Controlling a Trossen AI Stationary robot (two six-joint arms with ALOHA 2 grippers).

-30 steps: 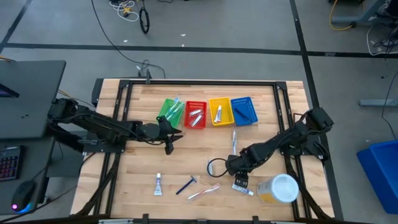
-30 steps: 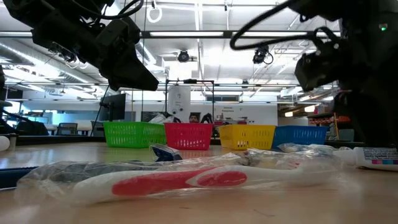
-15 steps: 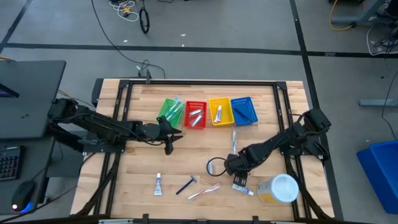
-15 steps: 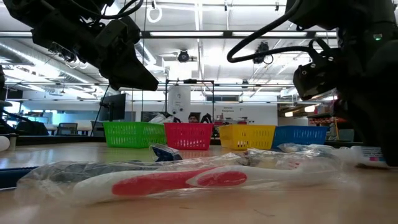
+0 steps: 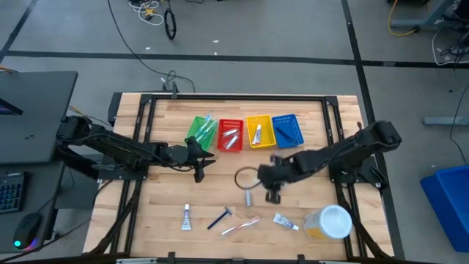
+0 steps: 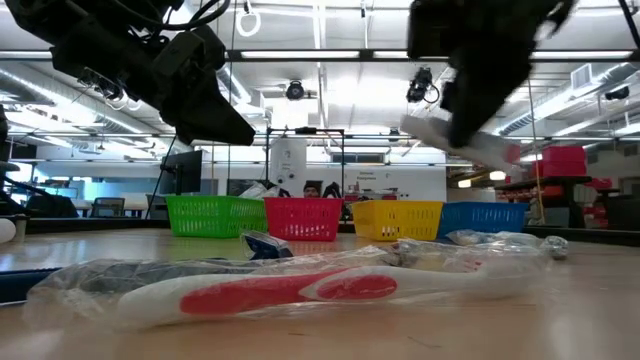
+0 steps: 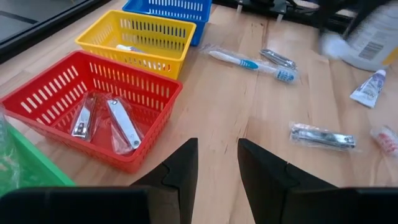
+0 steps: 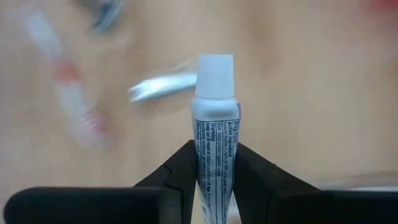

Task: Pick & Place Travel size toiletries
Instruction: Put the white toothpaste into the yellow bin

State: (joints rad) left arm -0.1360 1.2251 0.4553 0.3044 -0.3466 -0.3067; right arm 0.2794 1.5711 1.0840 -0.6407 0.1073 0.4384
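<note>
The right gripper [image 8: 214, 177] is squeezing a small white tube [image 8: 215, 118]; it should go gently to the yellow basket [image 5: 259, 131] near the table's far edge. The left gripper [image 7: 217, 165] is waiting, fingers apart, holding nothing.

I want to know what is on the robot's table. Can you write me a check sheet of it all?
Surface: wooden table.
Job's things: white tube held in the air; another tube, a blue razor, a pink toothbrush lie at the front; four baskets in a row at the back, with items inside.
Clutter: big yellow jar, white lid.
Claws: right claw shut on the white tube above mid-table; left claw open, empty, waits near the red basket.
Cables: black ones on the floor.
Surroundings: keyboard and mouse at left.
</note>
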